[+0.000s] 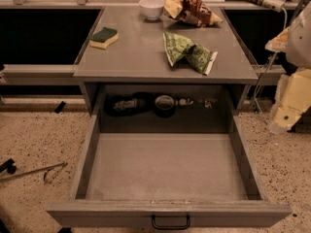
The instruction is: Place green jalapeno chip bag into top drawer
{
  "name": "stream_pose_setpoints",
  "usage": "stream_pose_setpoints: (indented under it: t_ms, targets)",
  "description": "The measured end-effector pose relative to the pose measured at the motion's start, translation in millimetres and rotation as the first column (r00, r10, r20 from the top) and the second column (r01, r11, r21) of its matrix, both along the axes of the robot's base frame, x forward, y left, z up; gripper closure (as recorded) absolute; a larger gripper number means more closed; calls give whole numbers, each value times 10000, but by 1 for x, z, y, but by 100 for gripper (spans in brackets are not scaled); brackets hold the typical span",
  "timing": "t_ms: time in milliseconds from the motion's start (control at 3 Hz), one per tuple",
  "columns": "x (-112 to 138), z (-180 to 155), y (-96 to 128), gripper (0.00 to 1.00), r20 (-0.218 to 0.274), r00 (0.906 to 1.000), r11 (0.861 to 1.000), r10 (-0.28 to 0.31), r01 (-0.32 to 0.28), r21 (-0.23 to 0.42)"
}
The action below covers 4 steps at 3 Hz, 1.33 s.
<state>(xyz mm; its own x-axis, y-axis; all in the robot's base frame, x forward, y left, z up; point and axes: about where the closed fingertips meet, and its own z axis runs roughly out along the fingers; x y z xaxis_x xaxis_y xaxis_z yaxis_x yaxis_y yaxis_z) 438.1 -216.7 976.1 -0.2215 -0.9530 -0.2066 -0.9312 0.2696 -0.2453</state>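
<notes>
The wrinkly green foil jalapeno chip bag [188, 55] lay just behind the open, shallow grey metal top drawer [167, 166]. The cream gripper [290, 101] hung right of the drawer; it was open. I judged pinching the bag's raised middle safest.

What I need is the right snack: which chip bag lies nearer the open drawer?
The green jalapeno chip bag, toward the countertop's front above the top drawer; the brown-and-yellow bag lies at the back. The gripper hangs at the far right.
</notes>
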Motion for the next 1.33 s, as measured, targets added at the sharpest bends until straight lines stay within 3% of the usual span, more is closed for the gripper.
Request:
stream_pose_setpoints:
  t_ms: [333, 667, 1000, 1333]
  targets:
    - [0, 0, 0, 0, 0, 10000, 10000, 0, 0, 0]
    - [20, -2, 11, 0, 369, 9989, 9983, 277, -295, 495]
    - [68, -5, 27, 0, 837, 9961, 9909, 278, -385, 1286]
    - [146, 0, 44, 0, 1292, 9913, 9773, -230, -49, 2117]
